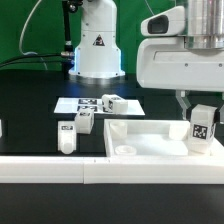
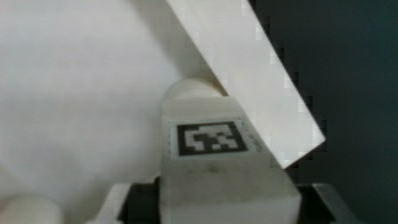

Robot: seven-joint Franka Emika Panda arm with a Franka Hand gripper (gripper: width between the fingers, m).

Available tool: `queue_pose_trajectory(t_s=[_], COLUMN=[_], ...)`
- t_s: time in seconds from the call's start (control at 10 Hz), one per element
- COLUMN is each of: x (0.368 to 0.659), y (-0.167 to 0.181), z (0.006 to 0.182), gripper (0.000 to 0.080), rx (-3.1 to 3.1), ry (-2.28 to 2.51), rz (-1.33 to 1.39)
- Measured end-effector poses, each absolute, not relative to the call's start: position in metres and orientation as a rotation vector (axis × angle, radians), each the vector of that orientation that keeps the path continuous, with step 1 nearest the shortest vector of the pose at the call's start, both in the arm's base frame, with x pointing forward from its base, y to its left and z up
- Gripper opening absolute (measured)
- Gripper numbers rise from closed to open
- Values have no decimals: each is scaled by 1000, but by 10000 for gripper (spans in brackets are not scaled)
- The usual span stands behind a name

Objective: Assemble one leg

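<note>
My gripper is shut on a leg, a short white square post with a black-and-white tag. It holds the leg upright over the near right corner of the large white tray-like part. In the wrist view the leg sits between the fingers, its far end against the tray-like part's floor beside the raised rim. I cannot tell whether the end is seated in a hole.
Three more white legs lie on the black table: one at the exterior view's left, one beside it, one on the marker board. A white ledge runs along the front. The robot base stands behind.
</note>
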State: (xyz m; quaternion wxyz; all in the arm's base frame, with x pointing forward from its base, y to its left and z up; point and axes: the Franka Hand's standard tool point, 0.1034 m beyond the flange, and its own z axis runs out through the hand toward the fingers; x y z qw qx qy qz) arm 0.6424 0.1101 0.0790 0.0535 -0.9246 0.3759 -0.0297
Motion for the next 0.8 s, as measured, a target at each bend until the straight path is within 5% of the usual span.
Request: queue_pose_trajectory(t_s=[0.3,0.7,0.8], x=[640,639,640], y=[114,115,114], z=[76,76,77], gripper=[297,297,478], rx=[-2408,-2378,-2528], ry=[1762,1793,1583], rz=[7,16,-13])
